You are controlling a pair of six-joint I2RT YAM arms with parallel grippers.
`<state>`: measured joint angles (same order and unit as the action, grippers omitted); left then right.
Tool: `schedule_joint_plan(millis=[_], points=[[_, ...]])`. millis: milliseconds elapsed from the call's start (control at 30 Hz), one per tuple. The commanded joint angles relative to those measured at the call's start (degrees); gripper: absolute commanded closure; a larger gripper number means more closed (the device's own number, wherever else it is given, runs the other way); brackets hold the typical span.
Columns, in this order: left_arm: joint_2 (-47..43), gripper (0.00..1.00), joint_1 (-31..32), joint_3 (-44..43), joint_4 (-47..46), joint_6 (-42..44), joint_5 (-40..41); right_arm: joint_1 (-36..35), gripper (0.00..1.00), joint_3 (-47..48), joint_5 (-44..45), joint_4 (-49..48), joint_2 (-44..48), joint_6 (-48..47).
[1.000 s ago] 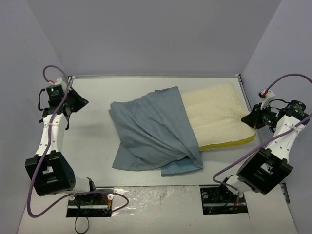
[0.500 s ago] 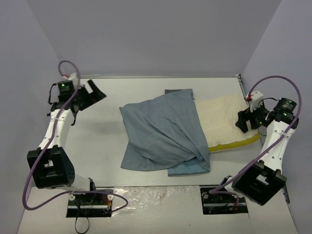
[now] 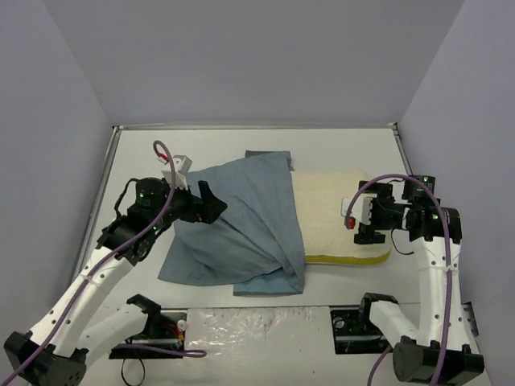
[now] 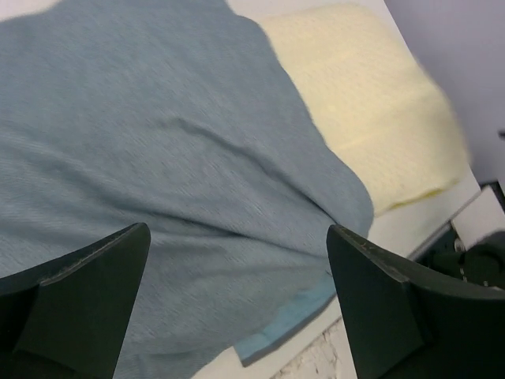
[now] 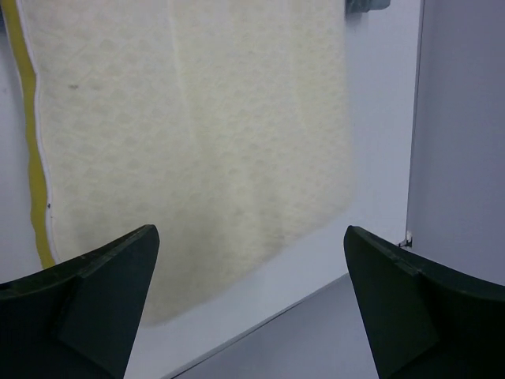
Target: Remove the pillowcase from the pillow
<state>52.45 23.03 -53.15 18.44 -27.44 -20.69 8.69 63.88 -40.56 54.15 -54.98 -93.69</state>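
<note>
Pillowcase (image 3: 241,221) rumpled blue-grey, pillow (image 3: 338,213) cream, yellow-edged

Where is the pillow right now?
In the top view the pillow lies on the right half of the table, its left end hidden by the blue-grey pillowcase, the open right gripper over its right end.

Plain blue-grey pillowcase (image 4: 158,142) beneath the black-fingered left gripper (image 4: 238,233), paler blue band (image 4: 276,332) along its edge, cream pillow (image 5: 197,118) with faint quilted pattern beneath the black-fingered right gripper (image 5: 251,230), yellow edge seam (image 5: 28,118), white table (image 5: 379,118), lavender walls (image 3: 241,64).
</note>
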Motion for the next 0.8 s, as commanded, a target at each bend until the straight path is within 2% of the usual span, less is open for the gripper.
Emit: schedule_joint_plan(millis=[0, 67, 100, 133, 167, 200, 267, 300, 333, 367, 400, 467, 500, 567, 600, 667, 767], points=[[-3.92, 0.06, 9.71, 2.43, 1.16, 0.54, 10.21, -2.71, 0.00, -0.16, 4.08, -7.48, -2.05, 10.07], [-6.46, 0.06, 14.31, 5.32, 1.17, 0.98, 14.43, -4.38, 0.00, 1.77, 4.17, -9.40, -4.50, 14.21], [-7.00, 0.06, 18.24, 6.38, 0.99, 0.90, 18.01, -5.16, 0.00, 2.04, 9.30, -14.63, -5.04, 29.90], [-7.27, 0.06, 19.94, 8.13, 0.81, 0.72, 19.36, -5.96, 0.00, 2.30, 14.75, -26.87, -5.92, 38.15], [-7.18, 0.06, 21.34, 8.75, 0.72, -0.06, 20.15, -6.75, 0.00, 3.17, 19.50, -28.99, -8.62, 41.97], [-7.01, 0.06, 22.58, 9.20, 0.72, -0.59, 22.34, -6.75, 0.00, 4.58, 18.51, -27.97, -10.13, 42.10], [-6.39, 0.06, 25.57, 9.46, 1.42, -2.34, 24.02, -7.36, 0.00, 7.39, 8.36, -13.70, -12.68, 28.90], [-6.39, 0.06, 26.45, 9.38, 1.95, -2.96, 26.46, -8.50, 0.00, 7.23, -0.40, -1.36, -12.78, 20.21], [-6.57, 0.06, 27.85, 9.29, 2.65, -3.49, 28.14, -11.47, 0.00, 6.18, -1.71, 0.50, -12.17, 12.82], [-7.35, 0.06, 28.30, 9.29, 4.31, -5.41, 30.07, -18.72, 0.00, 2.78, -1.20, 0.34, -9.99, 13.44], [-7.79, 0.06, 28.48, 9.29, 5.55, -6.82, 32.09, -22.62, 0.00, 0.74, 0.29, -1.31, -8.58, 15.45], [-9.72, 0.06, 28.39, 9.29, 9.66, -13.40, 39.30, -29.48, 0.00, -5.56, 8.09, -9.74, -4.55, 24.66], [-10.43, 0.06, 28.48, 9.37, 11.17, -15.78, 41.41, -36.57, 0.00, -7.17, 11.26, -12.03, -3.82, 27.31], [-13.66, 0.06, 28.48, 10.34, 13.54, -22.78, 44.85, -42.93, 0.00, -9.99, 18.65, -15.56, -3.82, 34.14], [-14.90, 0.06, 28.48, 12.08, 14.34, -25.79, 45.64, -48.88, 0.00, -12.18, 20.85, -17.65, -4.08, 36.54], [-18.68, 0.06, 28.48, 14.46, 15.05, -32.91, 46.87, -54.19, 0.00, -16.21, 30.41, -20.65, -5.31, 43.29], [-20.63, 0.06, 28.48, 17.54, 20.21, -46.08, 48.37, -59.92, 0.00, -21.67, 43.86, -27.58, -5.67, 47.27]])
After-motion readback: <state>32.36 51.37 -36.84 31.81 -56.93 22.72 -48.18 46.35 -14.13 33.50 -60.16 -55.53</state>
